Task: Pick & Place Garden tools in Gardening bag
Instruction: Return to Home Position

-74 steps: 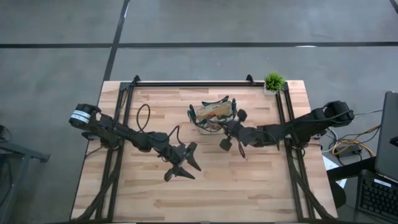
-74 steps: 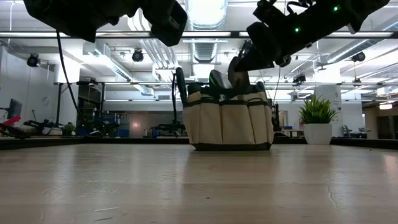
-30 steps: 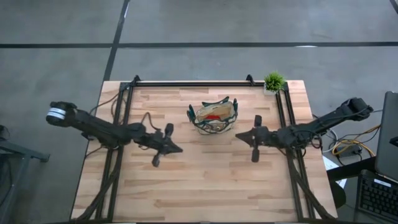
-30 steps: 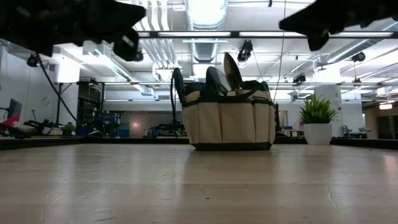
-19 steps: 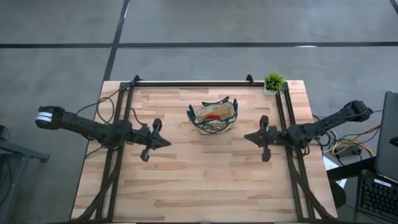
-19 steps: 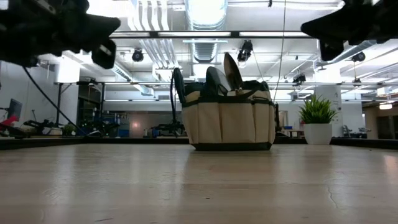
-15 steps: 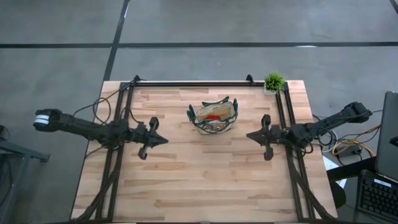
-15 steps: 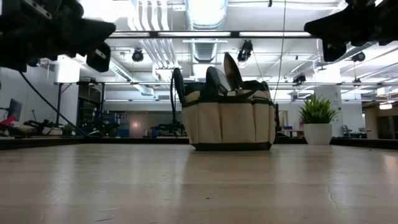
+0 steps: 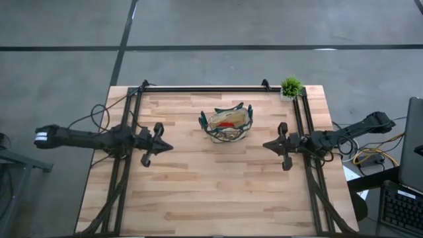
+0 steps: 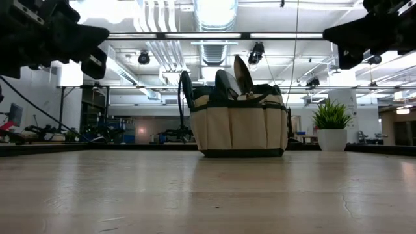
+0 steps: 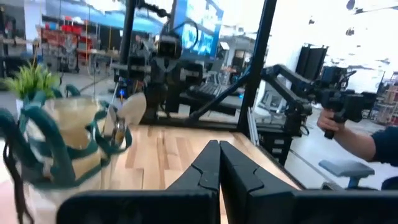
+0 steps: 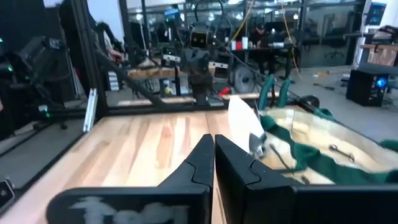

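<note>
The gardening bag [image 9: 228,123] sits between left gripper [image 9: 168,146] and right gripper [image 9: 266,143], both closed, empty.

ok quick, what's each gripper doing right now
Left gripper: shut, empty, left of the gardening bag.
Right gripper: shut, empty, right of the gardening bag.

Soft, even overhead light covers the table [image 9: 211,192], and shadows are faint. In the low view, ceiling lights [image 10: 214,12] glare at 12 o'clock, silhouetting the left arm [image 10: 45,32] and right arm [image 10: 377,29]. The left wrist view burns white toward 2 o'clock.
</note>
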Robot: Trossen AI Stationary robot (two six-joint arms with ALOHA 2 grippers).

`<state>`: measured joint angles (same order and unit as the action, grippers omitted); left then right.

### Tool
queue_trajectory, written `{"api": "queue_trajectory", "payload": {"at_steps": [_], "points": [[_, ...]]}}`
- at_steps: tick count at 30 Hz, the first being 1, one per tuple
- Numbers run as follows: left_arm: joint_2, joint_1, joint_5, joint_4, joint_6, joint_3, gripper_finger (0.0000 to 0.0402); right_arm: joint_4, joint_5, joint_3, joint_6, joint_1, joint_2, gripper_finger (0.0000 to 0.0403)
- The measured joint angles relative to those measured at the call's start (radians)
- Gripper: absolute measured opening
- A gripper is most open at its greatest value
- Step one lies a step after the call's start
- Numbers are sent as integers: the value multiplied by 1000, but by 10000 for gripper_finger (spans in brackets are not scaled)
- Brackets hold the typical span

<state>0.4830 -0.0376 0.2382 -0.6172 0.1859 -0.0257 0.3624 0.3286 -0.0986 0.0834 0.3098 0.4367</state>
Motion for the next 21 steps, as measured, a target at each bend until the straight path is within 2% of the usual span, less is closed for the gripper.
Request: {"api": "queue_trajectory", "payload": {"at_steps": [7, 13, 17, 21], "points": [[-85, 0, 0, 235, -38, 0, 5, -80, 3, 1, 1, 0, -10, 8], [-161, -1, 5, 237, -72, 0, 5, -93, 10, 13, -39, -2, -57, 8], [-215, -3, -4, 253, -120, 0, 5, -35, 14, 91, -38, -6, -93, 8], [-263, -9, -5, 304, -122, -2, 5, -89, 15, 90, -30, -18, -127, 8]]}}
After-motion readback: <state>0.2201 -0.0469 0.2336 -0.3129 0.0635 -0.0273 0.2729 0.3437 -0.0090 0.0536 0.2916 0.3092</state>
